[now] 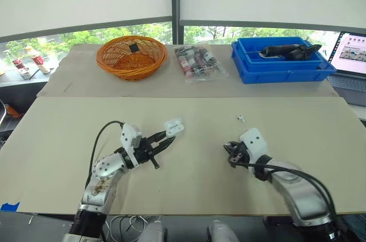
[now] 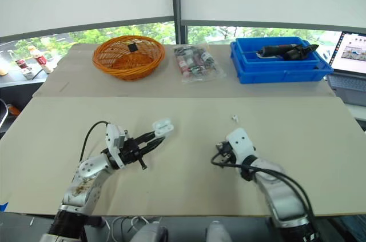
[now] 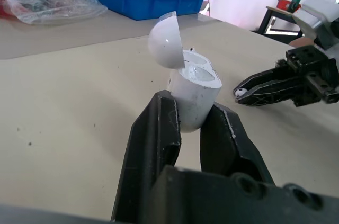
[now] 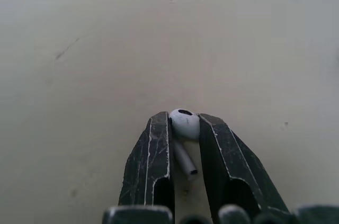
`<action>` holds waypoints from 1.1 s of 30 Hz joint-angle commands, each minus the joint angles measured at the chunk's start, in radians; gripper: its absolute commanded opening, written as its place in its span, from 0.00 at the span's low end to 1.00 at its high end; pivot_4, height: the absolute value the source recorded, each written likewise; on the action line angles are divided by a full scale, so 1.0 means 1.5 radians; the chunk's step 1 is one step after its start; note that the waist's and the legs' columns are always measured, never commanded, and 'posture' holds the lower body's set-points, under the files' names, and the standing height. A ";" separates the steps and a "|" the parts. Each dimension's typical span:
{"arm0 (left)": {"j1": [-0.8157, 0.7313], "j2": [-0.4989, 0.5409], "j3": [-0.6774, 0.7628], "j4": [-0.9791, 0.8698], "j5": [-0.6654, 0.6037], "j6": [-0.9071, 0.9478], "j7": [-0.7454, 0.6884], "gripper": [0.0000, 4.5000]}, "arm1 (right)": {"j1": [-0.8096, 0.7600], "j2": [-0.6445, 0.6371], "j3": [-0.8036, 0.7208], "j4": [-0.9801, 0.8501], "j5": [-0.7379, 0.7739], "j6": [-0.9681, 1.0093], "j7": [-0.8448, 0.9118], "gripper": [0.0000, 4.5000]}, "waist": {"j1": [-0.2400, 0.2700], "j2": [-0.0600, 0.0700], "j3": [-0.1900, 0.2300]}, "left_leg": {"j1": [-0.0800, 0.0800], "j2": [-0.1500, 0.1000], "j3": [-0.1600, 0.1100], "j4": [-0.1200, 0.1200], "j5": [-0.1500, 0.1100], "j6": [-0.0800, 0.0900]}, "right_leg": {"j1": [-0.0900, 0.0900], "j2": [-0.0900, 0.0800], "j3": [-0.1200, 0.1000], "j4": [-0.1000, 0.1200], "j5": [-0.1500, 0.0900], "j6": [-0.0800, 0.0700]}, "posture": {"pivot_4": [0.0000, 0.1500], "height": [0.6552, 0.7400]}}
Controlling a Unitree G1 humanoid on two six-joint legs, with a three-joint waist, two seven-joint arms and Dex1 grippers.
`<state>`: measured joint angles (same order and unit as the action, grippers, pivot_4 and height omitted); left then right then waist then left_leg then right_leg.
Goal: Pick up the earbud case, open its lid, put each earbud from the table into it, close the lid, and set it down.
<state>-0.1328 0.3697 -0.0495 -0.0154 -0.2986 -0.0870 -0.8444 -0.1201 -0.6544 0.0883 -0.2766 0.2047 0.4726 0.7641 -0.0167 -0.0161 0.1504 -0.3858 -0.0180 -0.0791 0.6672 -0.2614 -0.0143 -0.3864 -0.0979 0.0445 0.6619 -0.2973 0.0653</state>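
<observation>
My left gripper [image 1: 167, 139] is shut on the white earbud case [image 3: 195, 90], holding it by its body a little above the table; its lid [image 3: 166, 47] stands open. My right gripper [image 4: 184, 128] is shut on a white earbud [image 4: 185, 124], pinched by its head between the fingertips, stem pointing back toward the wrist. In the head view that gripper [image 1: 229, 151] sits low over the table, right of the case. A second white earbud [image 1: 241, 118] lies on the table beyond the right gripper.
Along the far side of the table stand an orange wicker basket [image 1: 131, 56], a clear bag of small items [image 1: 198, 62] and a blue bin [image 1: 281, 60] holding a dark tool. A laptop [image 1: 351, 56] sits at the far right.
</observation>
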 commanded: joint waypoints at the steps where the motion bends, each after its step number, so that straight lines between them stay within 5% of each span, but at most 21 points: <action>1: 0.020 0.010 0.000 -0.063 -0.006 0.003 0.001 0.11 | -0.023 -0.123 0.002 0.057 0.030 -0.177 0.251 0.07 | 0.000 0.000 0.000 | 0.000 0.000 0.000 0.000 0.000 0.000 | 0.000 0.000 0.000 0.000 0.000 0.000 | 1.00 1.00; 9: 0.065 0.020 -0.004 -0.132 -0.013 0.038 0.015 0.11 | -0.093 -0.269 0.040 0.274 -0.012 -0.435 0.512 0.07 | 0.001 0.000 0.000 | 0.001 0.001 0.001 0.000 0.000 0.000 | 0.001 0.000 0.000 -0.001 0.000 0.000 | 1.00 1.00; 18: 0.069 0.021 -0.009 -0.155 -0.013 0.063 0.022 0.11 | -0.095 -0.261 0.055 0.280 -0.023 -0.417 0.525 0.07 | 0.002 0.000 0.000 | 0.000 0.001 0.000 0.000 0.000 0.000 | 0.001 0.000 0.001 0.000 0.000 0.000 | 1.00 1.00; 20: 0.067 0.022 -0.009 -0.156 -0.013 0.066 0.023 0.11 | -0.099 -0.255 0.059 0.289 -0.035 -0.415 0.511 0.31 | 0.003 0.000 0.000 | 0.001 0.001 0.000 0.000 0.000 0.000 | 0.001 0.000 0.001 0.000 0.000 0.000 | 1.00 1.00; 27: 0.070 0.026 -0.007 -0.164 -0.016 0.078 0.025 0.11 | -0.107 -0.251 0.047 0.296 -0.041 -0.433 0.497 0.84 | 0.000 0.000 0.000 | 0.001 0.001 0.000 0.000 0.000 0.000 | 0.001 0.000 0.001 0.000 0.000 0.000 | 1.00 1.00; 33: 0.088 0.028 -0.006 -0.181 -0.018 0.089 0.034 0.11 | -0.106 -0.309 -0.016 0.155 -0.005 -0.329 0.467 0.85 | 0.003 0.003 0.001 | 0.000 0.000 0.000 0.000 0.000 0.000 | 0.000 -0.001 0.002 0.000 0.000 0.000 | 1.00 1.00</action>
<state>-0.0034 0.4047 -0.0628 -0.2467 -0.3136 0.0480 -0.7981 -0.2707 -1.0964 0.1147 0.0051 0.1743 -0.0550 1.4719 -0.0120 -0.0119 0.1520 -0.3859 -0.0175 -0.0796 0.6679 -0.2615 -0.0144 -0.3871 -0.0990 0.0470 0.6622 -0.2973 0.0653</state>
